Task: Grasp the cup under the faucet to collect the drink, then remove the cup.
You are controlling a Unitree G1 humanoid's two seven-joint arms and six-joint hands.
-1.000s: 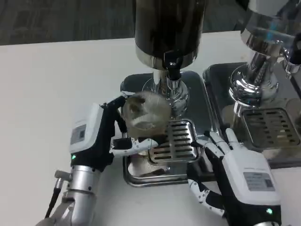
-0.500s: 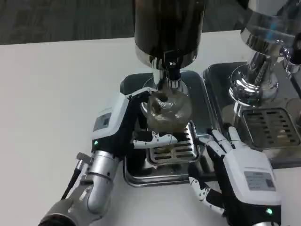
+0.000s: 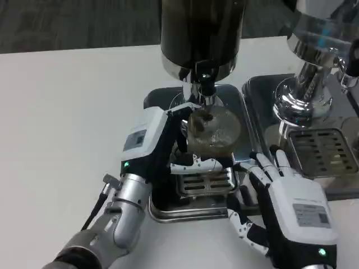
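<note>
Left hand [image 3: 162, 147] reaches in from lower left, silver forearm angled up and right, white back facing up-left. Its fingers [image 3: 196, 164] wrap the near side of the cup [image 3: 216, 130], another dark finger curling over the cup's left rim; it's gripping the cup. Cup is clear, upright or nearly so, with a small dark patch inside near the top left. It sits directly under the faucet [image 3: 205, 88], the spout's black tip just above the rim. Cup is held over the back part of the drip grate [image 3: 203, 180], which lies in the metal tray [image 3: 168, 208]; cannot tell if the cup base touches the grate.

Faucet hangs from the dark dispenser [image 3: 201, 31], whose chrome band is right above the spout.

Right hand [image 3: 286, 204] is at lower right, back up, label facing the camera, fingers spread and pointing up-left toward the tray's right edge. Holding nothing, fingers apart; fingertips near the grate's right side, not on the cup. Lower fingers splay over the white table [image 3: 67, 112] by the tray's front right corner.

A second chrome dispenser [image 3: 314, 61] stands to the right with its own grate [image 3: 322, 151] and tray.
</note>
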